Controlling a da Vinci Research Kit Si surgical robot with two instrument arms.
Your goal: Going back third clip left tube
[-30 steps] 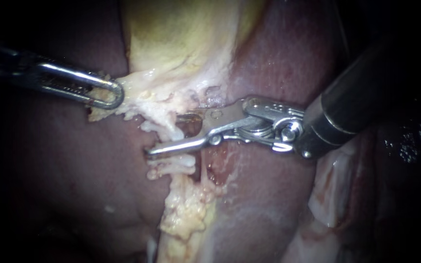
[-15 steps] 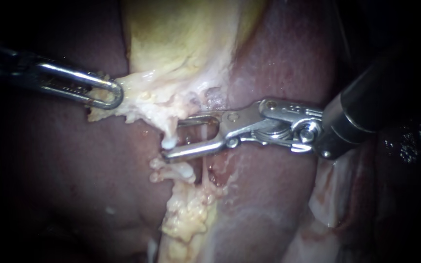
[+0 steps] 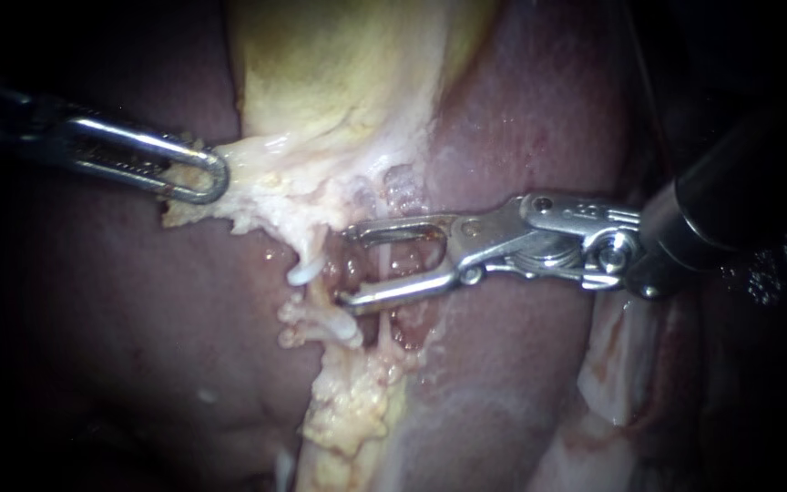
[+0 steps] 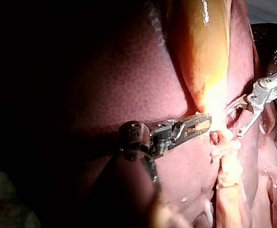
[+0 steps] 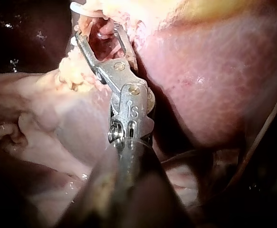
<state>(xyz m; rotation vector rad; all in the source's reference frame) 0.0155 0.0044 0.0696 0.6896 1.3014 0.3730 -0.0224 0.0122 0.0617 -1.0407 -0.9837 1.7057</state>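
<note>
Two instruments meet at the lower edge of the gallbladder (image 3: 321,82), which lies against the liver (image 3: 521,118). The jaws of the left instrument (image 3: 214,176) are clamped on the pale fringe of tissue (image 3: 257,182) hanging from that edge. The jaws of the right instrument (image 3: 346,266) stand wide apart and grip nothing. The endoscope and right wrist views show the tube (image 3: 383,273). It is a thin pale strand crossing the gap between the spread jaws, nearer their tips than their hinge. Contact with either jaw cannot be determined, nor whether this is the left tube, nor whether a clip sits on it. A curved white clip (image 3: 305,271) lies just beside the jaw tips, with yellow fatty tissue (image 3: 348,401) beyond. The left wrist view shows the left instrument (image 4: 202,124) side-on, its jaws together at the bright gallbladder edge, and the right instrument (image 4: 233,124) open just ahead of it. The right wrist view shows only the right instrument (image 5: 98,33). Seen along its shaft, the jaws form an open V over raw red tissue.
</note>
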